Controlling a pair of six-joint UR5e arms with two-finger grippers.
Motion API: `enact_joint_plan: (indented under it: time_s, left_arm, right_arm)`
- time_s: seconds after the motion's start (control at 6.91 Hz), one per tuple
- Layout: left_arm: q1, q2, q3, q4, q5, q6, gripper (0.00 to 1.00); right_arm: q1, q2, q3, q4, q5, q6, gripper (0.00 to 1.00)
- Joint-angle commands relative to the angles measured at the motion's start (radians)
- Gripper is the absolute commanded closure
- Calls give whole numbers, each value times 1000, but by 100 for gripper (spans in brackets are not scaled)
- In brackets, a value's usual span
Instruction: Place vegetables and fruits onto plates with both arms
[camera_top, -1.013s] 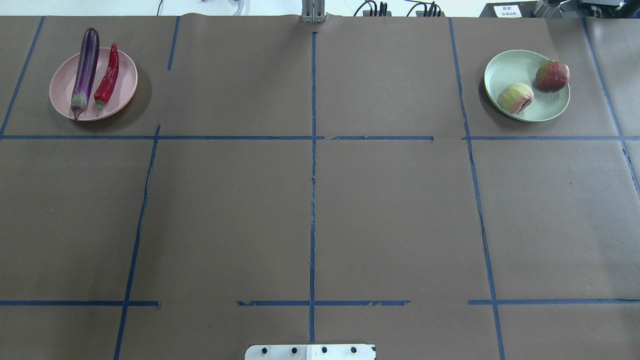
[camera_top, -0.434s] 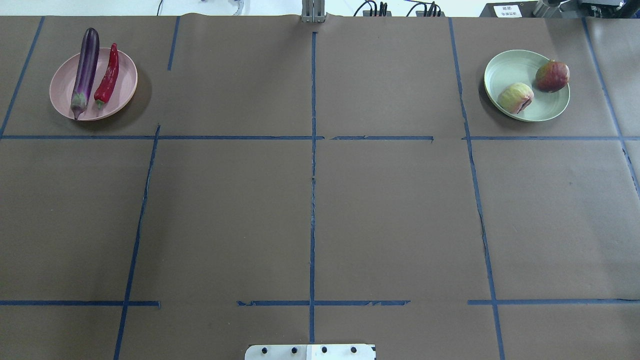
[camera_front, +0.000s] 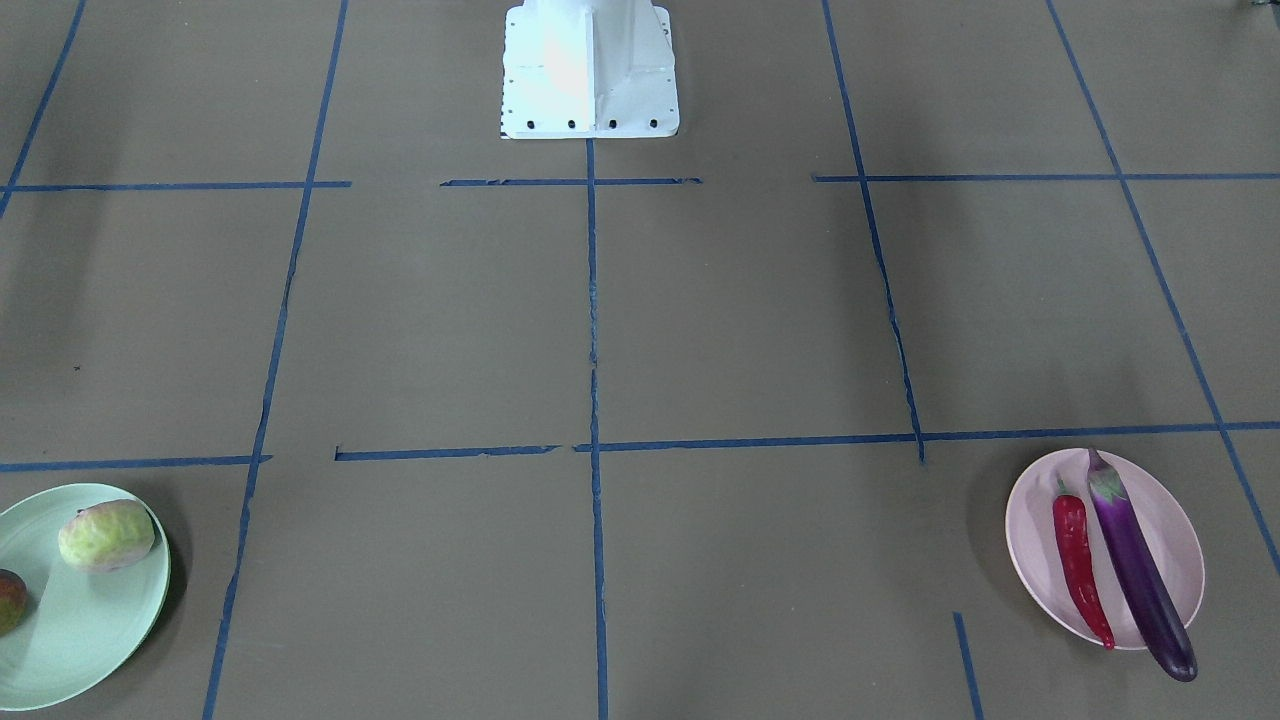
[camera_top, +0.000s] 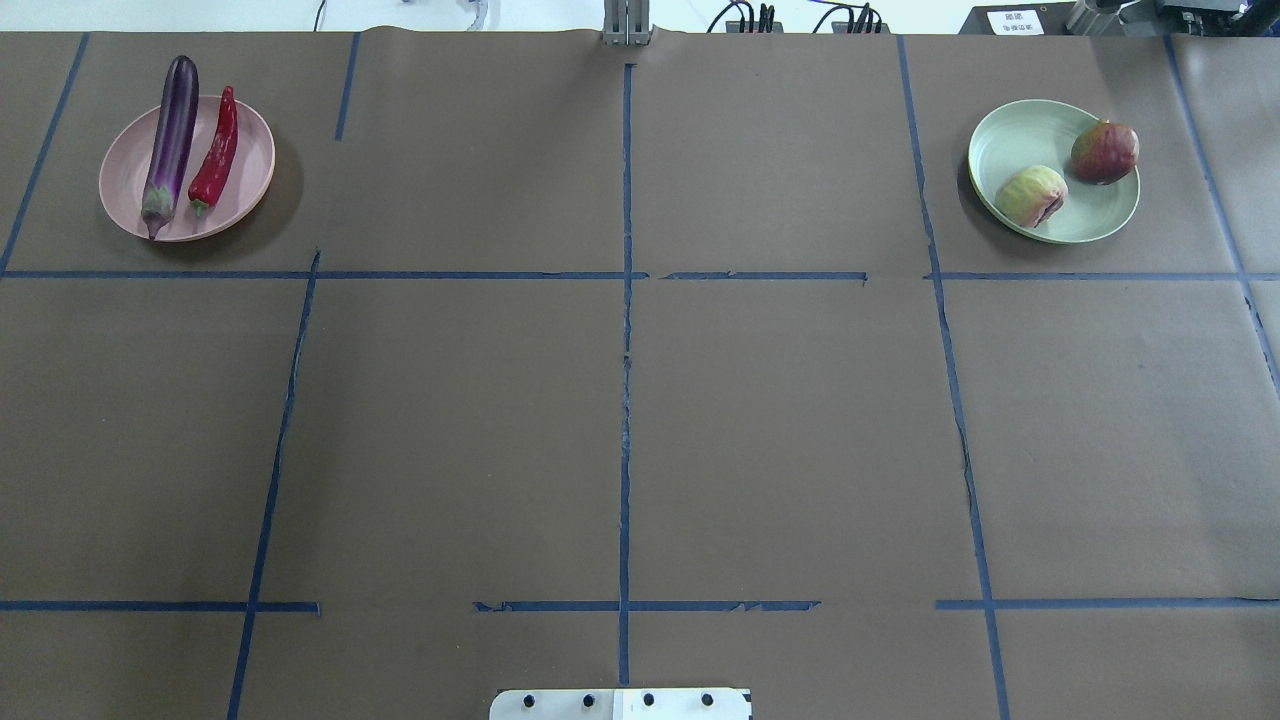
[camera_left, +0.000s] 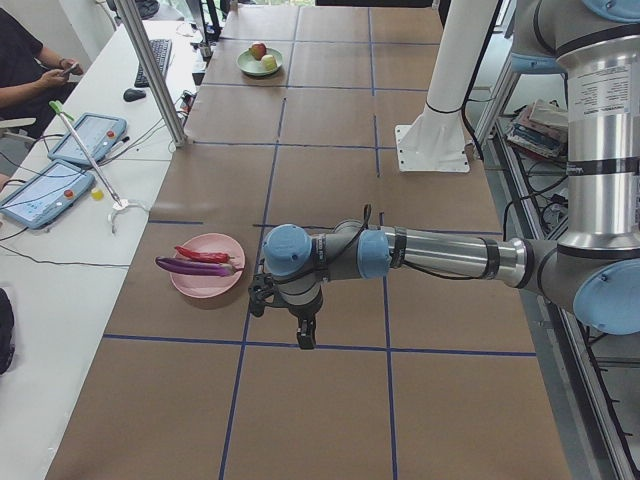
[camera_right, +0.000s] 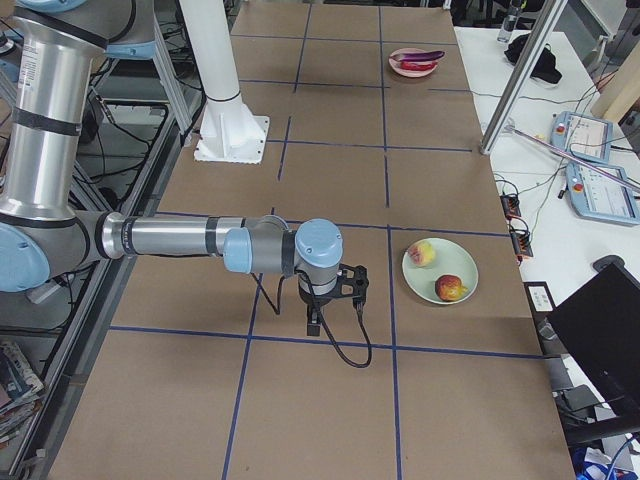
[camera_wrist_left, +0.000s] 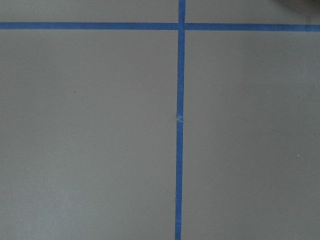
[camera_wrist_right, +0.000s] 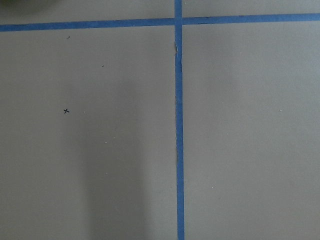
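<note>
**Produce sits on both plates; both hands hang over the bench**

The long glossy purple eggplant lies across the pale pink round plate at the far left corner of the brown-paper-covered bench. Its pale stem cap is at the plate's near rim and its rounded end juts past the far rim. The thinner glossy red chili pepper lies just beside it on the same plate, nearly parallel, on the side towards the bench's middle.

At the far right corner, the pale mint green round plate carries both fruits. The pale green-pink blocky fruit sits near the front rim. The round red-blushed fruit sits at the outer rim, a little apart from it.

The left arm stretches out level over the bench. Its black two-finger hand points down, near the pink plate but not touching it. The right arm reaches out likewise, and its hand hangs near the mint plate, apart from it. Only the side views show either hand, so I cannot tell whether the fingers are spread or pressed together. Each wrist camera sees only brown paper crossed by blue tape.
</note>
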Motion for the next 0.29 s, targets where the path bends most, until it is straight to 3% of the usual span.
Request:
enact_joint_plan:
  time_s: [0.0,0.14]
  left_arm:
    - [17,-11,-2,-1,14,-1,0]
    - [25,-3,-40,13,75,0,0]
  right_arm:
    - [0,0,-2,-1,2,1,0]
    - [0,0,-2,-3,2,1,0]
